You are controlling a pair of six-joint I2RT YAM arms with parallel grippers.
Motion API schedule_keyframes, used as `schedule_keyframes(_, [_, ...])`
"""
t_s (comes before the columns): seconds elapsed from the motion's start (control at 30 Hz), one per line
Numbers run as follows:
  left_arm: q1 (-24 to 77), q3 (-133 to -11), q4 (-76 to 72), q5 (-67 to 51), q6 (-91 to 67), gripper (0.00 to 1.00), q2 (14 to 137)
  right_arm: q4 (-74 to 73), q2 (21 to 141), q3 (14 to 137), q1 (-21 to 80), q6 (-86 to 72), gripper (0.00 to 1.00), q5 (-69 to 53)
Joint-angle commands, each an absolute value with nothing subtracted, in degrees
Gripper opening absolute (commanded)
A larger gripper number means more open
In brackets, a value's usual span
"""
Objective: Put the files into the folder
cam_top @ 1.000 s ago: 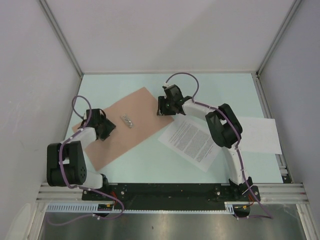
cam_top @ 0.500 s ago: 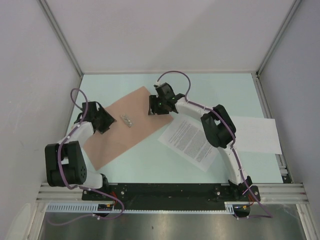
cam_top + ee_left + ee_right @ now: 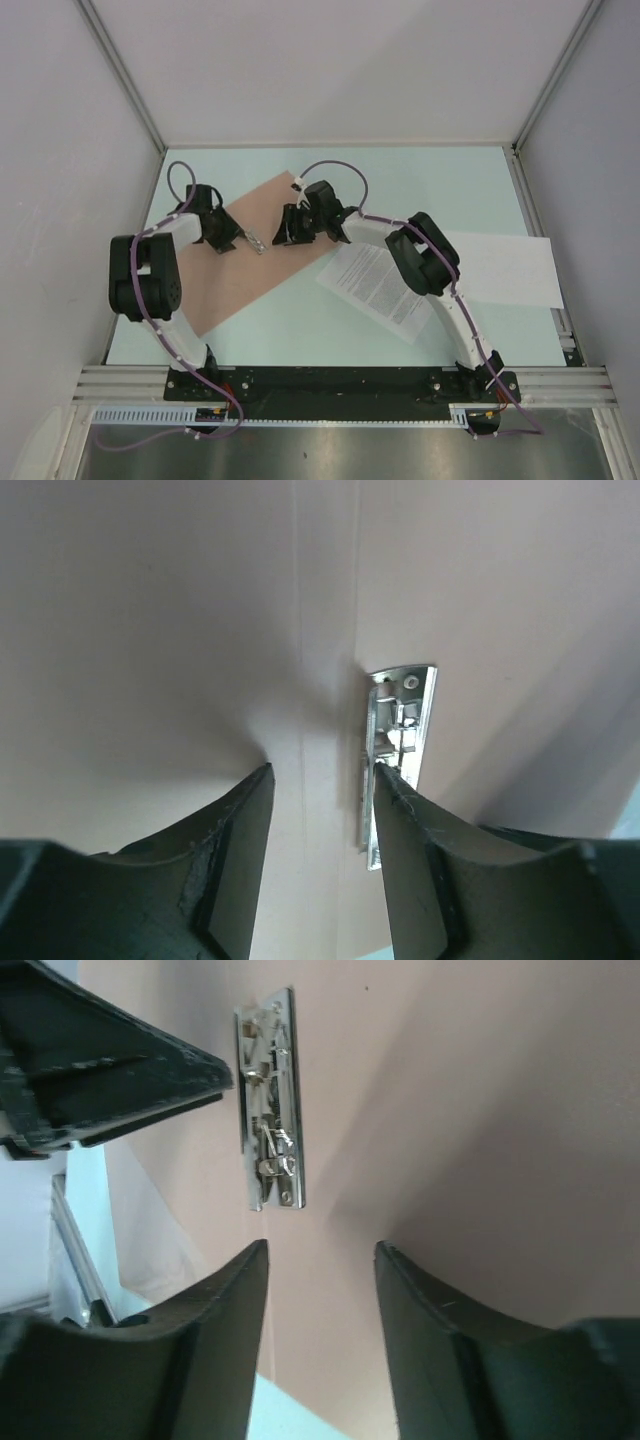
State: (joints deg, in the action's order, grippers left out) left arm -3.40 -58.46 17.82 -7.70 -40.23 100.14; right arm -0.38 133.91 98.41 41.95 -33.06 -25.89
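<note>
Top external: left gripper [image 3: 229, 239] and right gripper [image 3: 284, 229], jaws released, flank the clip [image 3: 254, 241] on the folder [image 3: 238, 285].

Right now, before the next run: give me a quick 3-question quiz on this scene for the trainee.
1. True or false: the printed sheet lies inside the folder.
2. The metal clip sits on: A) the folder, B) the printed sheet, C) neither.
3. Which is open: the left gripper, the right gripper, or both?
Key: 1 false; 2 A; 3 both.
</note>
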Motion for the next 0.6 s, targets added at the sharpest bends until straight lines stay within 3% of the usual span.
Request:
schedule_keyframes(0.0, [-1.32, -62.92, 19.25, -3.35, -41.57, 0.50, 101.60, 10.97, 137.89, 96.59, 41.05, -38.58, 0.47, -35.06])
schedule_keyframes(0.07, [-0.88, -63.54, 19.60, -1.50, -41.92, 0.50, 102.21, 15.01, 138.77, 95.37, 40.78, -41.30, 0.40, -37.34])
schedule_keyframes(0.17, [-0.44, -64.07, 20.04, -0.18, -42.63, 0.49, 103.18, 18.19, 140.44, 95.01, 40.87, -43.32, 0.38, -38.75])
schedule_keyframes(0.27, [-0.53, -64.42, 21.09, 1.74, -43.85, 0.42, 104.15, 19.25, 141.50, 95.19, 41.04, -44.56, 0.33, -39.29])
schedule_keyframes(0.57, [-0.44, -66.53, 21.71, 2.37, -45.18, 0.23, 107.49, 20.04, 141.85, 95.01, 41.75, -44.56, 0.33, -39.20])
